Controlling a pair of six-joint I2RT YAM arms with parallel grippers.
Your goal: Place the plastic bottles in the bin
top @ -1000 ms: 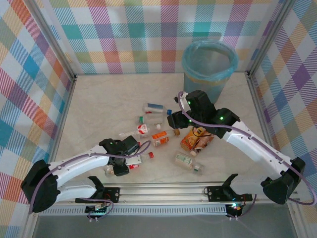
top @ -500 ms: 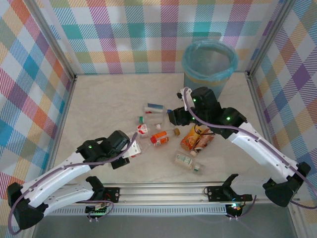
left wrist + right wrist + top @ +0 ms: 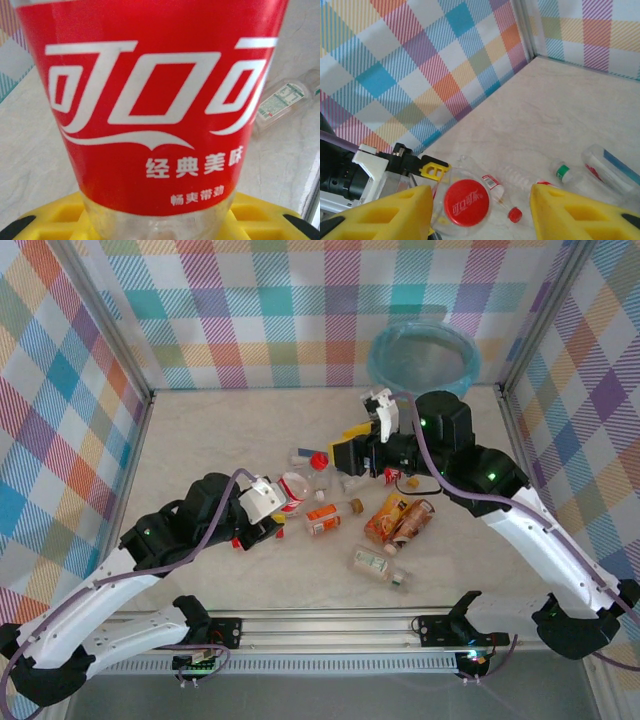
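Checked walls (image 3: 300, 300) enclose a marbled desk (image 3: 200, 440). Top view: we find the left end effector (image 3: 280, 502) clamped on a red bottle (image 3: 293, 488) at mid-desk, loose bottles (image 3: 380, 565) beside it, the bin (image 3: 425, 355) rear right. Left wrist: its red label sits between the fingers (image 3: 260, 217). Right wrist: right end effector (image 3: 480, 210) open, empty.

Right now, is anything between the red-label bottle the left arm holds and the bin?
Yes. The left gripper holds the red-label bottle up, and the right gripper hangs across the straight line to the bin at the back right. Seen from above, their heights cannot be compared.
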